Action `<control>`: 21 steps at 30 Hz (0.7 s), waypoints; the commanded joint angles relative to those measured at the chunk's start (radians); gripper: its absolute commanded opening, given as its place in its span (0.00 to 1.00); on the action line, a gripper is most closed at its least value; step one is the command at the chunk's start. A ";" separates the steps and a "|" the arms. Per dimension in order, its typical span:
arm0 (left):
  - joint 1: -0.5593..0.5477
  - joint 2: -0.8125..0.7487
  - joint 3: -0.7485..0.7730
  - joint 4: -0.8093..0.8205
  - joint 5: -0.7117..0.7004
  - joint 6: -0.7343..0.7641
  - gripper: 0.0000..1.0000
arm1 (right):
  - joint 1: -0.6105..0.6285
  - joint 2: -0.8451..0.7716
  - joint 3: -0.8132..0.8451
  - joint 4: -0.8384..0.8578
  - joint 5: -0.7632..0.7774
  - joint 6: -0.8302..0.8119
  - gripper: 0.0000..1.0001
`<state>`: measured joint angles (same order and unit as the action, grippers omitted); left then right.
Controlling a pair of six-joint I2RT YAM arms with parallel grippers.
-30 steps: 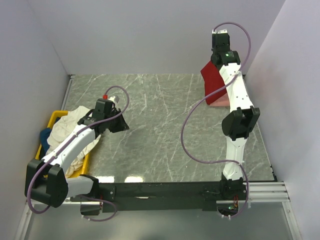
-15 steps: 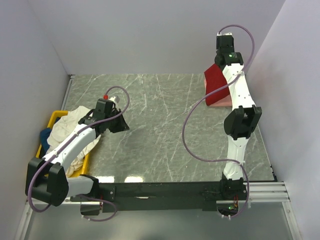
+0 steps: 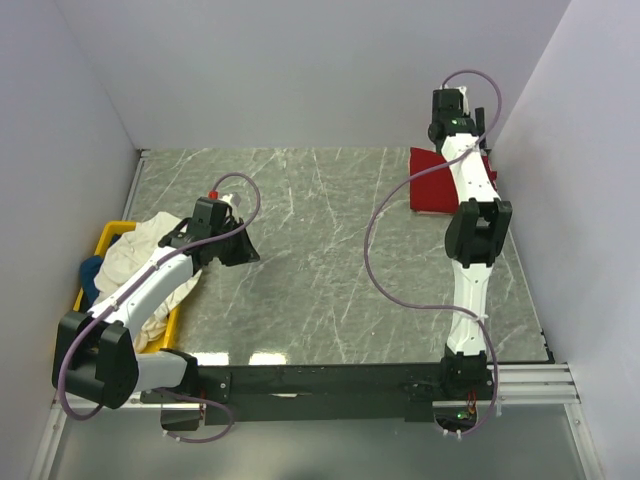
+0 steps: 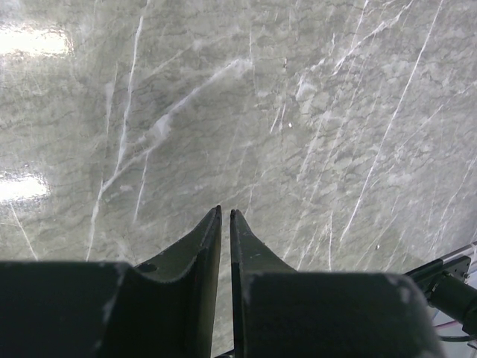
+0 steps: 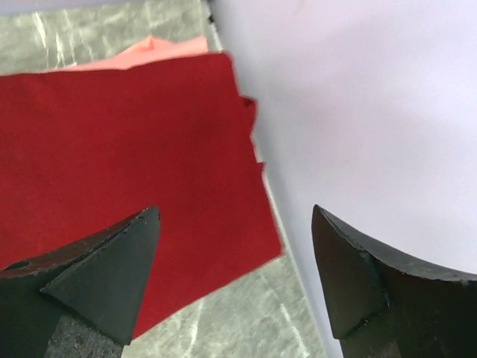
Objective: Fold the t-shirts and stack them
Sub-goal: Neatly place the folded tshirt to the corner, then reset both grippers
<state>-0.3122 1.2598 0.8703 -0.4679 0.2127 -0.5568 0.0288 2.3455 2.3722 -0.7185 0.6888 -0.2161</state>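
Right pincer [image 5: 235, 216] stands wide open over the dark red t-shirt [image 5: 127, 142]; left pincer [image 4: 226, 215] is closed

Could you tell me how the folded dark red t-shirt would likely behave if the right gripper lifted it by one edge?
The dark red t-shirt is thin cloth lying flat in layers, so it would probably sag and unfold. Being thin, it looks light. Resting on the salmon-pink shirt, it may well drag that one if pushed.

The table [image 3: 320, 260] is being viewed from above; the red shirt [image 3: 432, 195] is being shared with the close right wrist view.
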 commanded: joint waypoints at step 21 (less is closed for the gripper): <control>-0.004 -0.105 0.018 0.029 -0.065 -0.037 0.17 | 0.273 -0.619 -0.689 0.186 -0.301 0.507 0.89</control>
<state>-0.3122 1.2236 0.8703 -0.4686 0.1772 -0.5697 0.2302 1.8256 1.7588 -0.6182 0.4015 0.1913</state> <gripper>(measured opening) 0.167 0.886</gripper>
